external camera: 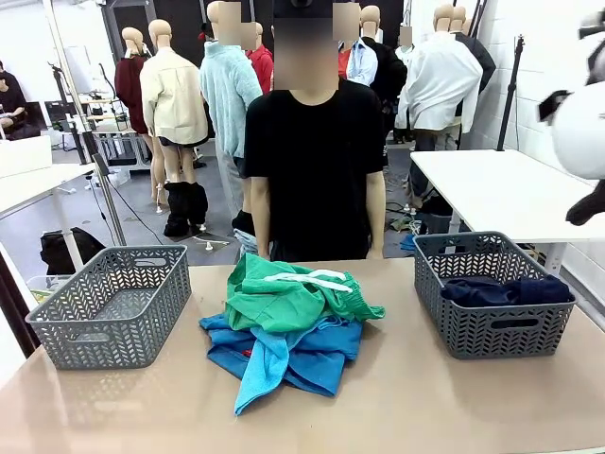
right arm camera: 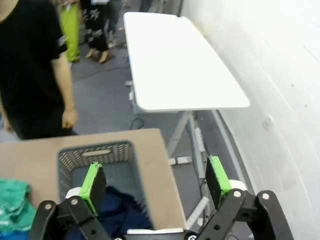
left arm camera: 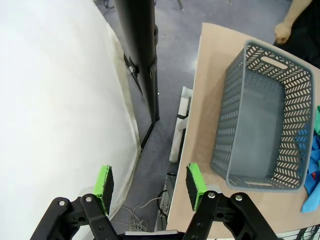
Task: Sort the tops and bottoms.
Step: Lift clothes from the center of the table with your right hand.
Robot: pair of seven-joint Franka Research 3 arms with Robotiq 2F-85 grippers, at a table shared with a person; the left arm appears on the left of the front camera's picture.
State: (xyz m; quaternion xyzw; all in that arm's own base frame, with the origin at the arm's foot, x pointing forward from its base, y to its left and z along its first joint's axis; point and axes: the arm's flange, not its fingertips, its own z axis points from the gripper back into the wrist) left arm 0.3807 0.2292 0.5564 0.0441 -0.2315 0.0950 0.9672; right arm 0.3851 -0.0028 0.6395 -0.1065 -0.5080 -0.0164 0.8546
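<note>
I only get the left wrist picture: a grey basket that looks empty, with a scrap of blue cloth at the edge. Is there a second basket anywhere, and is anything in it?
Observer: Yes. A second grey basket stands at the right end of the table, with a dark navy garment lying in it.
Operator: And what does that blue scrap belong to?
Observer: A pile in the middle of the table. A bright green garment with a white drawstring lies on top of a medium blue shirt and a light turquoise shirt.
Operator: What is the other claw doing?
Observer: The right claw is open with nothing in it, pointing out past that second basket toward the white table.
</note>
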